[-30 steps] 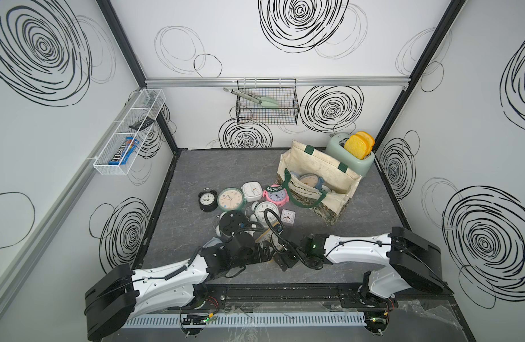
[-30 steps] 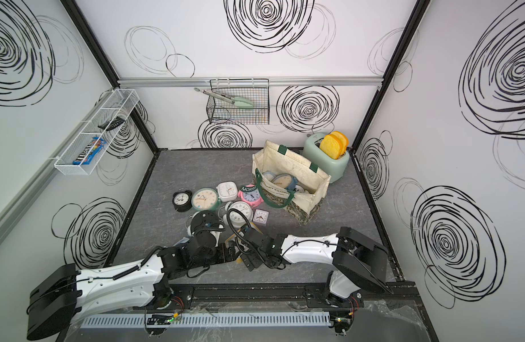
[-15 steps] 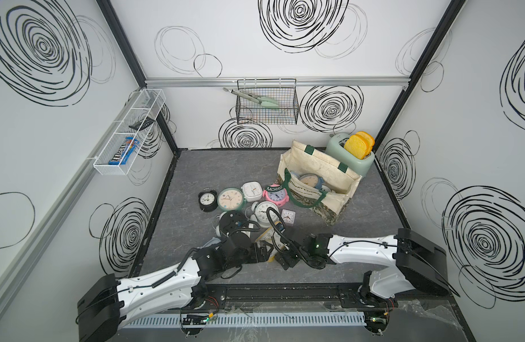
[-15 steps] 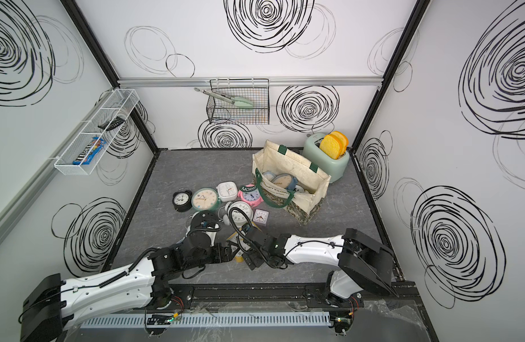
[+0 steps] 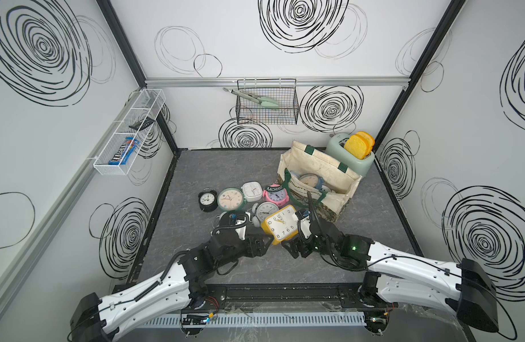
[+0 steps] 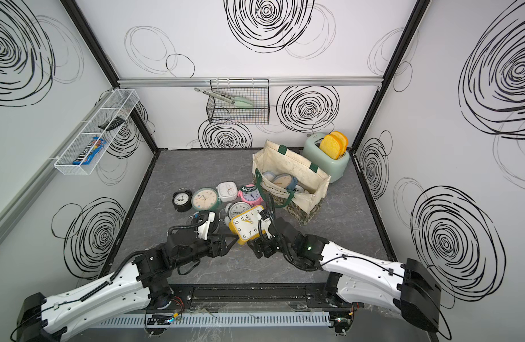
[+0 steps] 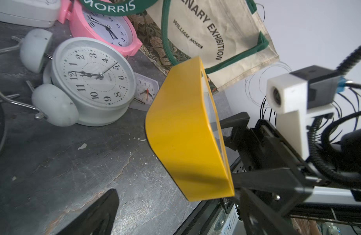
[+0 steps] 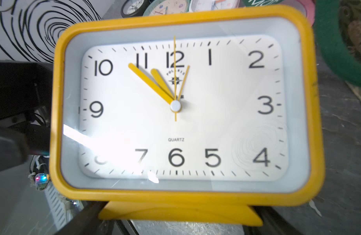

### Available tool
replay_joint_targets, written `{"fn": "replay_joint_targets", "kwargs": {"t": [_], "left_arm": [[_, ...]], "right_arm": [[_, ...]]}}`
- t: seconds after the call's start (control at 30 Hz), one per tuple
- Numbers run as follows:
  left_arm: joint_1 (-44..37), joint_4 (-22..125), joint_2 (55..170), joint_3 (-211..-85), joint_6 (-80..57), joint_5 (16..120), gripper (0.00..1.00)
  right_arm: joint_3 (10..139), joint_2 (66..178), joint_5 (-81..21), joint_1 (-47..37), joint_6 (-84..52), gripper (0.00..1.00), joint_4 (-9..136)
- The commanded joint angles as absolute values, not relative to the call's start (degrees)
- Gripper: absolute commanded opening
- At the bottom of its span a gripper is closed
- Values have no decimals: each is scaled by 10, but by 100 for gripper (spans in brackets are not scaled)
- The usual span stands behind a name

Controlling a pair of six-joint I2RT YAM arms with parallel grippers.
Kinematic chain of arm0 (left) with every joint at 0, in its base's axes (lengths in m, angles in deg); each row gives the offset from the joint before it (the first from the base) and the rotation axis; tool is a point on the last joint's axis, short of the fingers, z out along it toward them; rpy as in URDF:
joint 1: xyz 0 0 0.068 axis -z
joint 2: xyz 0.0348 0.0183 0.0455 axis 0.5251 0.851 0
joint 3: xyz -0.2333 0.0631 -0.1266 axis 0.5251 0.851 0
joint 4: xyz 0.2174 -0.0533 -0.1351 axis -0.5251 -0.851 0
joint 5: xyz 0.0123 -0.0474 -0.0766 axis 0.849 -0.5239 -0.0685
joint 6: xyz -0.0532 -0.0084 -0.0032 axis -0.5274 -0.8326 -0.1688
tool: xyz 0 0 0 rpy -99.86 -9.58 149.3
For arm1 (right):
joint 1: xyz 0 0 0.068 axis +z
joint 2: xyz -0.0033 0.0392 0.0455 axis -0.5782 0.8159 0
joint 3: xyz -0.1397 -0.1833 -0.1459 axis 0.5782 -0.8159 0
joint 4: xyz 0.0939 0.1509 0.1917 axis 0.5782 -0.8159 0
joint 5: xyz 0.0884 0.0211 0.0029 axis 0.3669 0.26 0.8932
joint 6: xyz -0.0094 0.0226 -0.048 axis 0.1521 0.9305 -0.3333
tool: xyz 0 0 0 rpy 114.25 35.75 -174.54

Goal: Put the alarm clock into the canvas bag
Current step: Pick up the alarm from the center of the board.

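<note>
Checking grip, status pls?
Ans.: R tool [image 5: 294, 246] clamps yellow alarm clock [image 5: 280, 222] at base, off table [image 5: 225, 165], near canvas bag [image 5: 323, 174]; L tool [image 5: 262, 244] open. Keep level, clear handle [image 5: 273, 188], lower inside.

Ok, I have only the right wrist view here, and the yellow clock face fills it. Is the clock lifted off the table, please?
Observer: Yes. In the left wrist view the yellow alarm clock hangs tilted above the table, gripped by the right claw.
Operator: Good. And where is the left claw?
Observer: The left claw is open, close beside the clock's lower corner. I cannot tell if it touches.
Operator: Can the bag take the clock from above?
Observer: It looks so. The canvas bag stands just beyond the clock with its mouth open upward.
</note>
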State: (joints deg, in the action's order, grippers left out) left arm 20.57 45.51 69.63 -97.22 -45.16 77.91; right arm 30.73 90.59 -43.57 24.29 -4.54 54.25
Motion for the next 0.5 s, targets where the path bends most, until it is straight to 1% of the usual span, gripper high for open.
{"fn": "replay_joint_targets", "kwargs": {"t": [0.0,0.1,0.2,0.27,0.43,0.47], "left_arm": [[211,526,723,-1005,-431,757,96],[211,552,753,-1019,-437,754,96],[212,552,782,-1036,-449,760,99],[212,553,797,-1042,-462,766,93],[211,559,811,-1048,-489,782,72],[211,561,812,-1048,-493,785,69]], "right_arm": [[317,879,-421,233,-34,56,578],[324,874,-415,231,-32,55,571],[321,865,-408,229,-25,55,575],[319,858,-407,228,-22,55,575],[318,846,-414,225,-19,53,574],[318,846,-414,225,-19,53,575]]}}
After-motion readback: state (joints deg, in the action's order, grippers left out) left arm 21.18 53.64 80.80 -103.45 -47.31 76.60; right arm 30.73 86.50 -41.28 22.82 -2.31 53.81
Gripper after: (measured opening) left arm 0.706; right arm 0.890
